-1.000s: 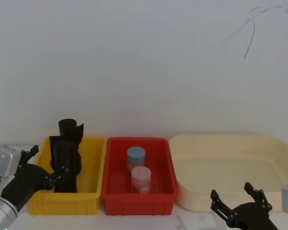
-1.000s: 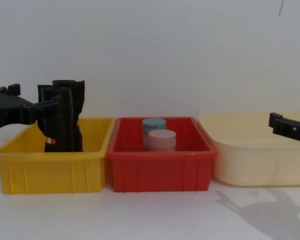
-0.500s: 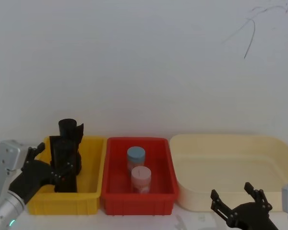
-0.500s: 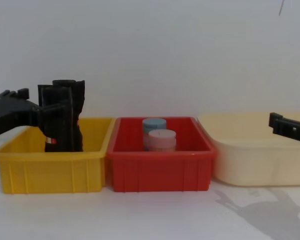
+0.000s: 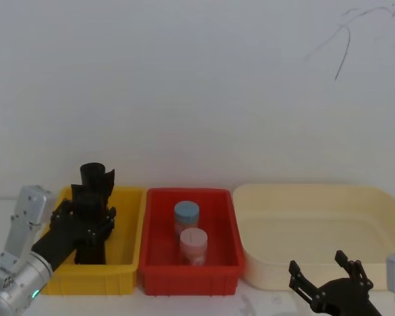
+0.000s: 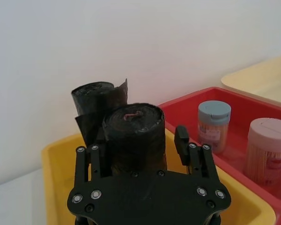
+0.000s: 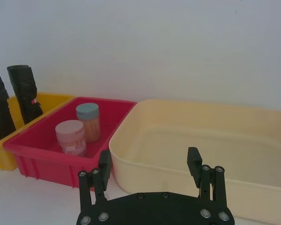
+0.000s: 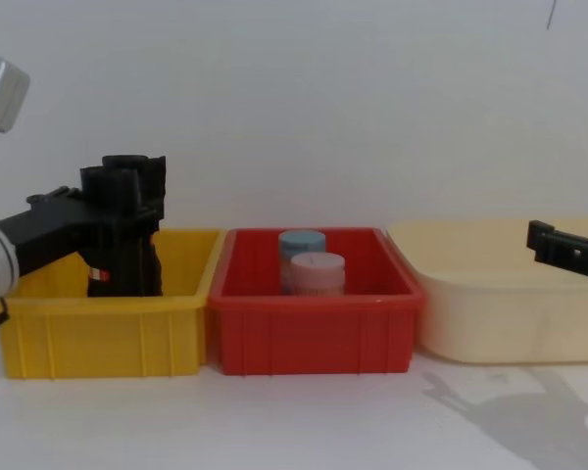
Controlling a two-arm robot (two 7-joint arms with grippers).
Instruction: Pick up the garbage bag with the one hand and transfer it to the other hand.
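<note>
The wide cream tub (image 8: 470, 313) stands at the right of the row, the red bin (image 8: 314, 338) in the middle and the yellow bin (image 8: 108, 338) at the left. The garbage bag (image 6: 133, 140) stands upright in the yellow bin, just in front of a slimmer black roll (image 6: 91, 96). Two lidded jars, blue (image 5: 186, 214) and pink (image 5: 193, 245), sit in the red bin.

The task looks to be at its first step: the bag is framed but not yet lifted, so the squeeze, the lift and the whole handover remain.

The left gripper (image 5: 85, 217) reaches over the bin's left side, level with the bag's upper part. Its fingers straddle the roll, with a gap on one side. The right gripper (image 7: 149, 155) waits low before the cream tub, spread wide and holding nothing.
</note>
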